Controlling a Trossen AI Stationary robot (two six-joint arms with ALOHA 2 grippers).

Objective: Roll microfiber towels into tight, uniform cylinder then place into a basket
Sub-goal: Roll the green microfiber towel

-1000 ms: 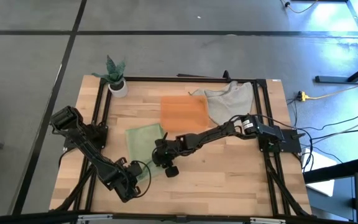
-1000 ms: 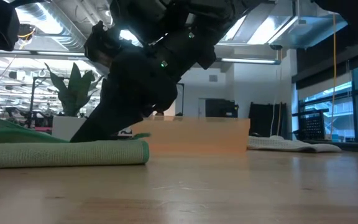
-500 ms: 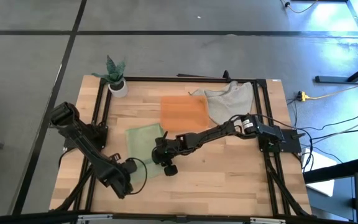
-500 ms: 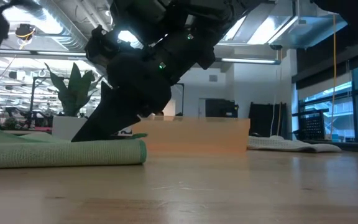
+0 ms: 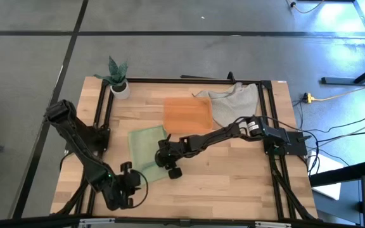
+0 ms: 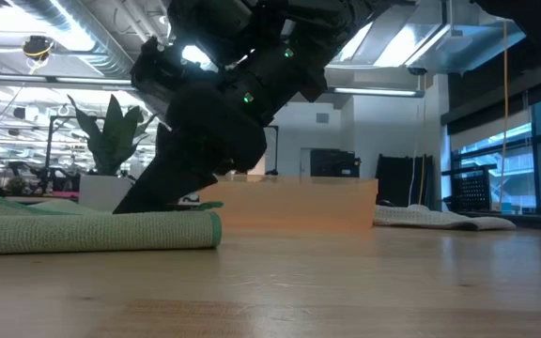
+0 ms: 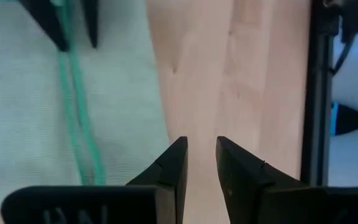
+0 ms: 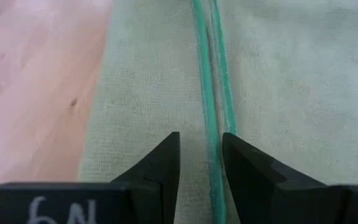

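A green microfiber towel (image 5: 146,145) lies flat on the wooden table, its near part doubled over; in the low view it shows as a low flat roll (image 6: 92,232). My right gripper (image 5: 164,156) stands on its right part, fingers a little apart astride the darker green hem (image 8: 205,74). My left gripper (image 5: 128,171) hovers over bare wood (image 7: 229,81) just beside the towel's edge (image 7: 157,99), fingers a little apart and empty. The orange basket (image 5: 187,115) lies flat beyond the towel. My right gripper comes from above, slanting from the table's right side, and its two fingertips (image 8: 160,155) rest on the towel's top layer on either side of the double hem (image 8: 211,118). The hem runs straight between them, unbunched. The towel lies flat on the table.
A heap of grey towels (image 5: 233,101) lies at the far right beside the basket. A small white plant pot (image 5: 120,88) stands at the far left corner. A black frame (image 5: 103,120) runs along the table's sides. Bare wood (image 5: 233,177) lies near and right.
My left gripper has lifted a little and turned beside the towel, and now hangs over bare wood. My right gripper has kept still on the towel.
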